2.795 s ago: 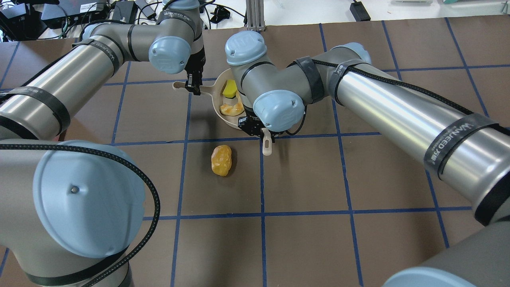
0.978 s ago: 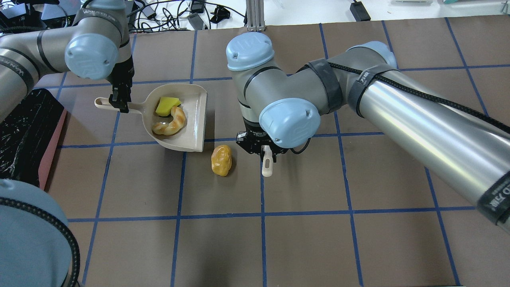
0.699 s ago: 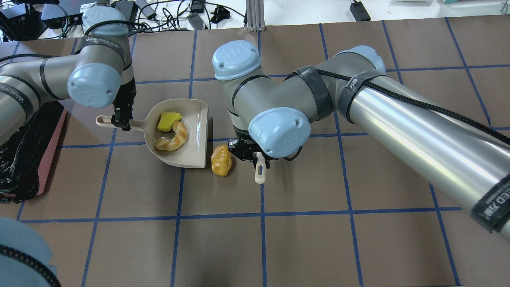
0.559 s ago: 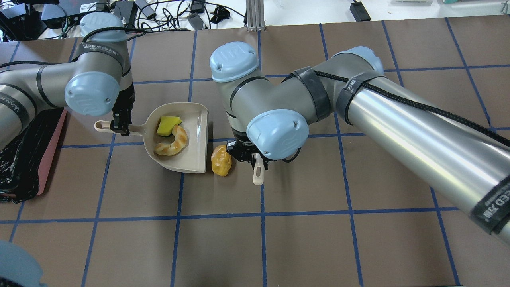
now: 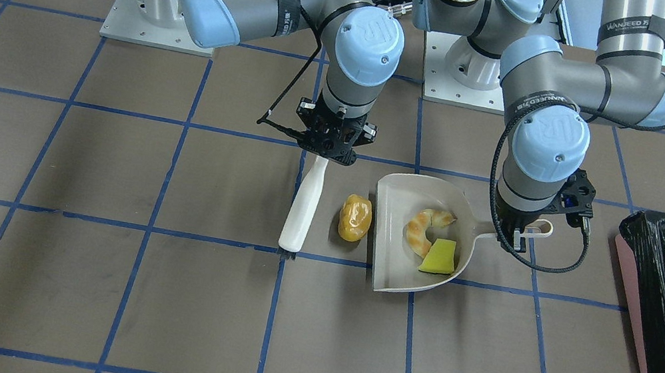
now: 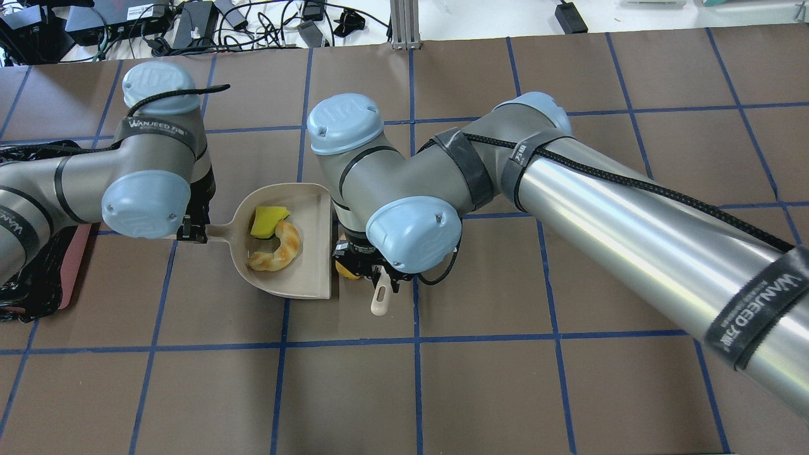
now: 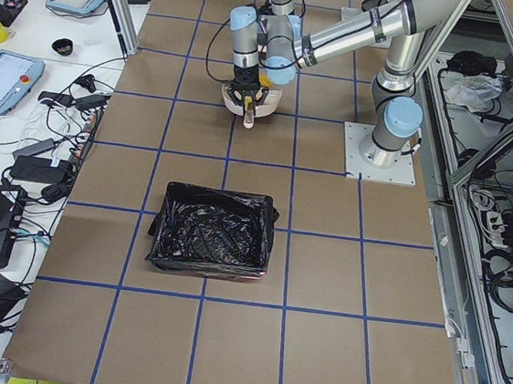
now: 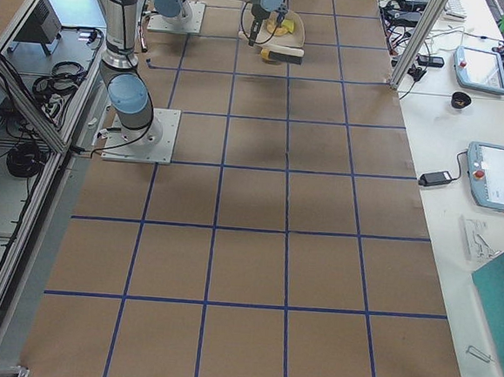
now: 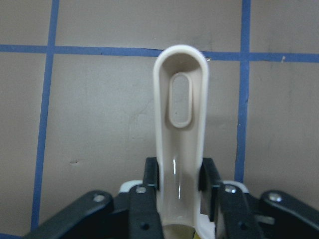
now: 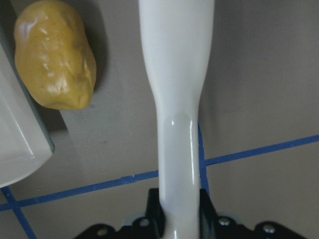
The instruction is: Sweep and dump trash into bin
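1. The surface (image 5: 87, 280), brown with a blue taped grid, carries everything.
2. The bin (image 5: 630, 311), pink and lined with a crinkled black bag, stands well apart from the work, out on the robot's left side. Nothing can be made out inside it.
3. The dustpan (image 5: 392, 240) is held just off the surface with its open lip towards the brush. The left fingers (image 9: 150, 175) are clamped on its handle.
4. The brush (image 5: 305, 209) hangs down from the right fingers (image 10: 153, 211), which grip its white handle tightly. Its bristle end is down near the surface.
5. The croissant piece (image 5: 423, 227) already lies inside the pan, curved round the yellow wedge (image 5: 440, 258), which rests near the handle end.
6. The orange-yellow lump (image 5: 355, 218) is the last bit out on the surface. It sits between the brush and the pan's lip, just beside the lip; whether it touches I cannot tell.
7. The step in hand looks like the final sweep. The next move calls for a short sideways push of the brush, bristles low, while the pan's lip is held down so the rounded lump rides in rather than rolling along the edge. After that comes a level carry to the bin.
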{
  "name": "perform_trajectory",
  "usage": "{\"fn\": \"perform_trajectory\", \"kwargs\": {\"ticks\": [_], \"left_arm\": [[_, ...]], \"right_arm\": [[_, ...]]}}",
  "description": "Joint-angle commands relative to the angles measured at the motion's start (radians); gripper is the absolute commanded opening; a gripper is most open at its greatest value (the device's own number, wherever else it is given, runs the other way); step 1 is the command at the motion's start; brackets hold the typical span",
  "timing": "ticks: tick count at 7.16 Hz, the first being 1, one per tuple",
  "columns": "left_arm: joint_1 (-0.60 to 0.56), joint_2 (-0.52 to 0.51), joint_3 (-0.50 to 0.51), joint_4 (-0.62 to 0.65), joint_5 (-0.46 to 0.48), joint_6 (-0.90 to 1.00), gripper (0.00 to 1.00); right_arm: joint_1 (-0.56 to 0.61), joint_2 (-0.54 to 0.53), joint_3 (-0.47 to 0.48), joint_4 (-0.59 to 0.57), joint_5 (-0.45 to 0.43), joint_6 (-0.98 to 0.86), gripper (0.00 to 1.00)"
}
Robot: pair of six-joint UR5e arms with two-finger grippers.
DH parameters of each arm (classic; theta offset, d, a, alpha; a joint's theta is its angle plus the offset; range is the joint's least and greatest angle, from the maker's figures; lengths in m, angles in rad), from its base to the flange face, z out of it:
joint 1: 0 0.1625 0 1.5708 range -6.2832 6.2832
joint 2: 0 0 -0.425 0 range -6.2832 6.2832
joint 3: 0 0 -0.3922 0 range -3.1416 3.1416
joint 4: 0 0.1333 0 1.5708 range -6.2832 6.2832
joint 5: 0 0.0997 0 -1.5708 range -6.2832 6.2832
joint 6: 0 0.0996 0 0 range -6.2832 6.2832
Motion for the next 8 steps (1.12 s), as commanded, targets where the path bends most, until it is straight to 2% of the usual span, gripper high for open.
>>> {"fn": "perform_trajectory", "kwargs": {"ticks": [1,5,8], "left_arm": [[-0.006,0.003,-0.053,0.074,0.002,-0.01,0.0],[-0.052,-0.024,-0.048,0.075,-0.001,-0.055,0.0],[-0.075,-0.024,-0.047,0.086,-0.009,-0.058,0.0]], "right_arm": [[0.006,0.012,0.0,-0.007,0.028,0.032,0.12],[0.035,0.024,0.001,-0.022,0.048,0.038,0.12],[0.084,0.101,-0.002,-0.14,0.049,0.104,0.11]]}}
